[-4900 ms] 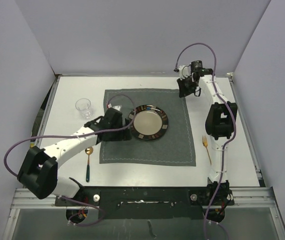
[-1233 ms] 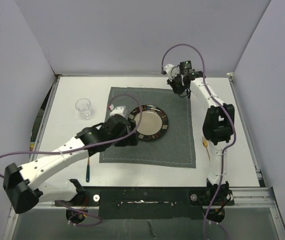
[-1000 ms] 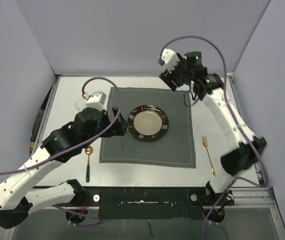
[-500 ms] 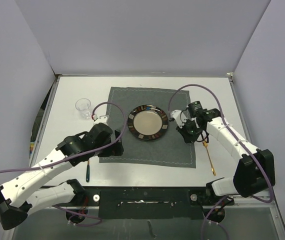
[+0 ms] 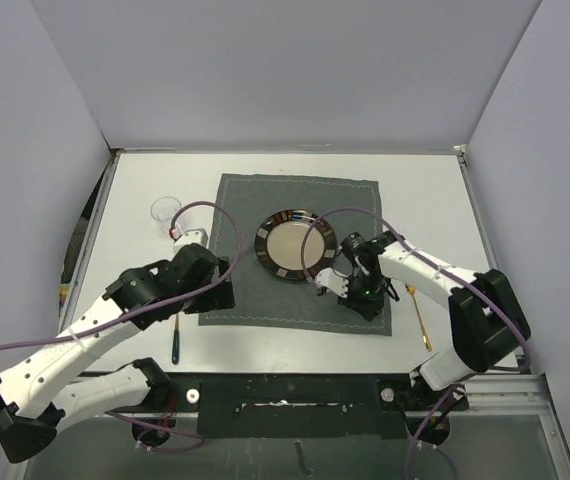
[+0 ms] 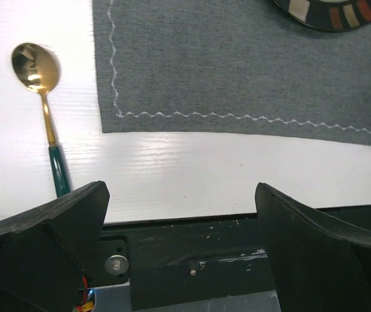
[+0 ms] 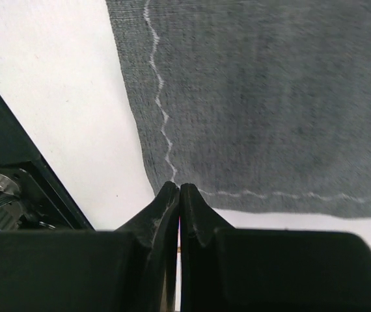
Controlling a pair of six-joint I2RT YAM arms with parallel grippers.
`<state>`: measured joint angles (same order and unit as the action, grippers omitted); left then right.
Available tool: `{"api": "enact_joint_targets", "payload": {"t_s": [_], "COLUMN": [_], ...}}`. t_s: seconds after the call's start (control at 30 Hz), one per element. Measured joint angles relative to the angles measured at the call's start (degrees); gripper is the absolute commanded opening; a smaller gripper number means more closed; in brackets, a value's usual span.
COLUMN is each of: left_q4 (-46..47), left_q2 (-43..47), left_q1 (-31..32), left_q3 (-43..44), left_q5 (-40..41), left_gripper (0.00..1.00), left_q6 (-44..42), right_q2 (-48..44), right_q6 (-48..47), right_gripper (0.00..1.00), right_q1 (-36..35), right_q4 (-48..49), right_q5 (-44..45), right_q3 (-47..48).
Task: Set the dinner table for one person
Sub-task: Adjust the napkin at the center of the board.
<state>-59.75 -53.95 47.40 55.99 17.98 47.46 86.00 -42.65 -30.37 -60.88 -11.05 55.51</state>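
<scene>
- jaws of the right gripper (image 7: pixel 179 192) are pressed tight together, tips touching, nothing visible between them, and they're hanging right over a stitched corner of the grey placemat (image 7: pixel 270 97).
- left gripper (image 6: pixel 180 195) has its jaws spread wide and holds nothing, over the white strip just off the placemat's near edge.
- and the dinner table (image 5: pixel 420 200), flat and white, lies under everything, with the placemat in its middle.
- plate (image 5: pixel 296 245) with the patterned rim sits on the placemat, between the two grippers and a little farther back.
- gold spoon (image 6: pixel 55 162) with a green handle lies on the table just left of the placemat, bowl pointing away from the arm bases.
- gold fork (image 5: pixel 418 318) lies on the table just right of the placemat, beside the right arm.
- clear glass (image 5: pixel 165 212) stands upright at the far left, apart from the placemat.
</scene>
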Motion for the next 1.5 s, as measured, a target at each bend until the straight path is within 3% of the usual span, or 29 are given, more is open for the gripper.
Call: {"api": "enact_joint_targets", "payload": {"t_s": [0.4, 0.9, 1.5], "left_q4": [-4.90, -7.74, -3.54], "left_q2": [0.66, 1.33, -0.57], "left_q1": [-8.68, -9.66, -10.75], "left_q3": [8.39, 9.75, 7.67], "left_q5": [1.36, 1.75, -1.22], "left_gripper": [0.98, 0.98, 0.98], "left_q6": [-2.67, -4.26, -6.47], "right_q2": [8.63, 5.27, 2.49], "right_q6": [-1.88, -4.74, -4.72], "right_gripper": [0.00, 0.00, 0.00], "right_q1": [-6.45, -6.45, -6.43], "right_q4": [7.02, 8.33, 6.10], "right_q5": [0.50, 0.15, 2.19], "right_q3": [-1.95, -5.38, -7.39]}}
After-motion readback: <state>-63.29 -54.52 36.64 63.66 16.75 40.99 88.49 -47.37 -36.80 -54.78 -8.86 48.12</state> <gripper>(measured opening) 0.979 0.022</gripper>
